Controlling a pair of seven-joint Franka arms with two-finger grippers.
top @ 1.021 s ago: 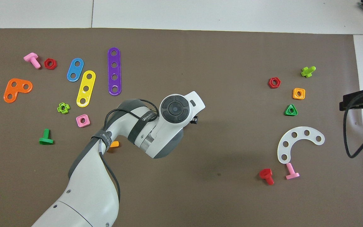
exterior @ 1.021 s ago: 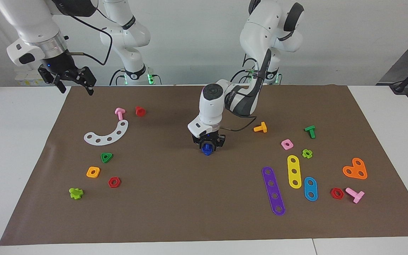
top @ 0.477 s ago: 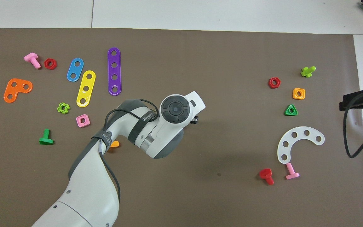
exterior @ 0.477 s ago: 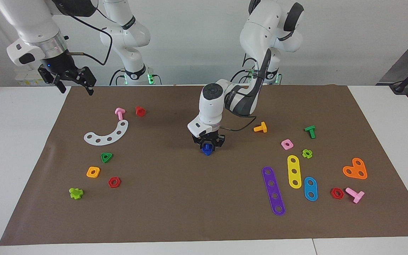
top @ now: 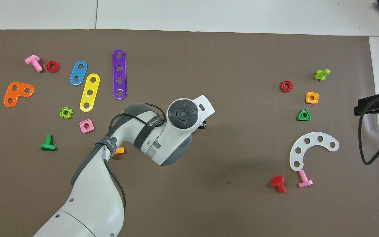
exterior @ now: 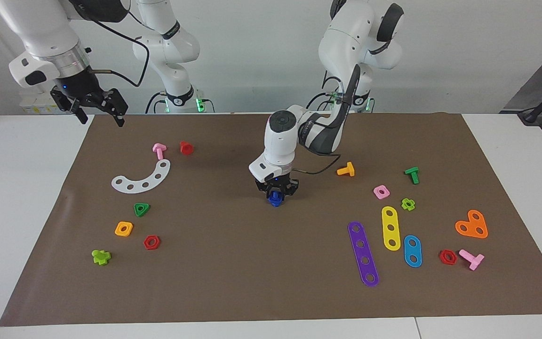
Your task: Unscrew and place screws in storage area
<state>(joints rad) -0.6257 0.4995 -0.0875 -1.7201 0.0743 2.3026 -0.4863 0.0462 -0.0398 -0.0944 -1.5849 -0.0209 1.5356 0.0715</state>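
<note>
The dark-blue screw point(exterior: 274, 199) stands at the middle of the brown mat point(exterior: 233, 263). My left gripper point(exterior: 275, 193) points straight down over it, its fingers close on either side of the blue piece. In the overhead view the left hand point(top: 183, 113) hides the screw. The storage area holds the white arched strip point(exterior: 141, 178), green triangle nut point(exterior: 141, 209), orange square nut point(exterior: 123, 229) and red hexagon nut point(exterior: 151, 242), toward the right arm's end. My right gripper point(exterior: 101, 117) waits open, raised over the mat's corner by its base.
A pink bolt point(exterior: 159, 150), a red bolt point(exterior: 186, 148) and a lime cross piece point(exterior: 101, 256) lie around the storage area. Purple point(exterior: 363, 253), yellow point(exterior: 390, 228) and blue strips point(exterior: 412, 250), an orange plate point(exterior: 472, 225) and several bolts and nuts lie toward the left arm's end.
The left gripper has closed slightly on the blue screw, which looks much the same between the fingers now. The right arm has not moved.
</note>
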